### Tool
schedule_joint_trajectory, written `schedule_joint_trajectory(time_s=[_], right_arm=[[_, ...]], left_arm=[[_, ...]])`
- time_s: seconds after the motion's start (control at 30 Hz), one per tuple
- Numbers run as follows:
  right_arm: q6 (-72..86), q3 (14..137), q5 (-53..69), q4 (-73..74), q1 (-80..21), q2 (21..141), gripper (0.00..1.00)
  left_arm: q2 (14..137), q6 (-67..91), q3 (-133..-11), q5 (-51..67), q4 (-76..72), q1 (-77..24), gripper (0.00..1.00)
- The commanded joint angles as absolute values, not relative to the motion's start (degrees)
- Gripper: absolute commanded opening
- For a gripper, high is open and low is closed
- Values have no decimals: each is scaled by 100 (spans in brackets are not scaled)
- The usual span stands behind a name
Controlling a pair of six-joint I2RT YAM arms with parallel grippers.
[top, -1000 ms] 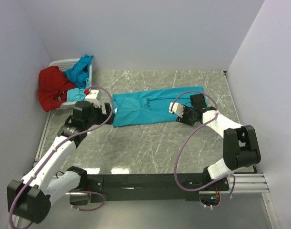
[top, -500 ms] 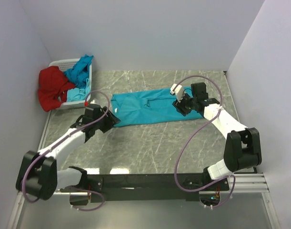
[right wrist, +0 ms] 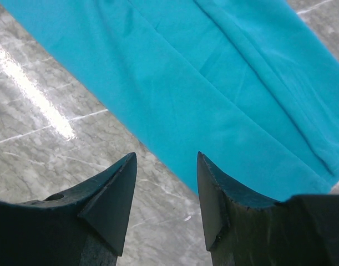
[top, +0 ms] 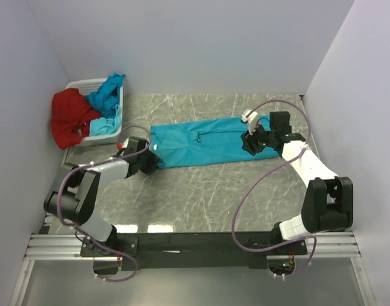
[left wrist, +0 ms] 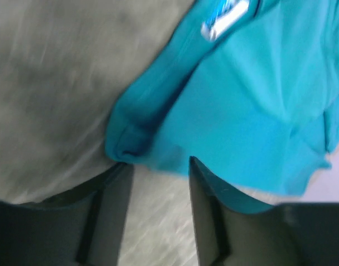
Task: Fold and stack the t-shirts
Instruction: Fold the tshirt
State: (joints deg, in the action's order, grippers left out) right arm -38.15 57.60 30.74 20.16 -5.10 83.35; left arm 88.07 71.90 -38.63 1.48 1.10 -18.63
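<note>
Turquoise t-shirt (top: 204, 143): corner at left gripper (top: 154, 159), other end under right gripper (top: 248, 141).

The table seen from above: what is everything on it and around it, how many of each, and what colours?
flat t-shirt: one, turquoise, spread out across the middle of the table.
red t-shirt: one, red, draped over the basket's left side.
bundled t-shirts: number cannot be told, turquoise, heaped in the basket.
basket: one, white, far left corner.
table: one, grey marbled top.
cables: two, purple, one looping along each arm.
left gripper: one, black, jaws apart at the flat t-shirt's near left corner.
right gripper: one, black, jaws apart by the near edge of the flat t-shirt's right end.
</note>
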Motion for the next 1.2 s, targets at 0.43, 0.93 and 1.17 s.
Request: schedule_joint_trajectory(time_s=[0.43,0.93,1.17], right_arm=[[-3709,5722,3753,2048,-229,7875,55],[-4667,5203,2683,1916,-1150,7910,56],[-4755,5203,2013,1793,-1661,8244,56]], left_arm=[[10221,5733,-6027,-1064,1318,-1011,16],[10610,2964,-9124,-350,2180,-756,68],[8670,2383,-7913,-774,1662,-756,75]])
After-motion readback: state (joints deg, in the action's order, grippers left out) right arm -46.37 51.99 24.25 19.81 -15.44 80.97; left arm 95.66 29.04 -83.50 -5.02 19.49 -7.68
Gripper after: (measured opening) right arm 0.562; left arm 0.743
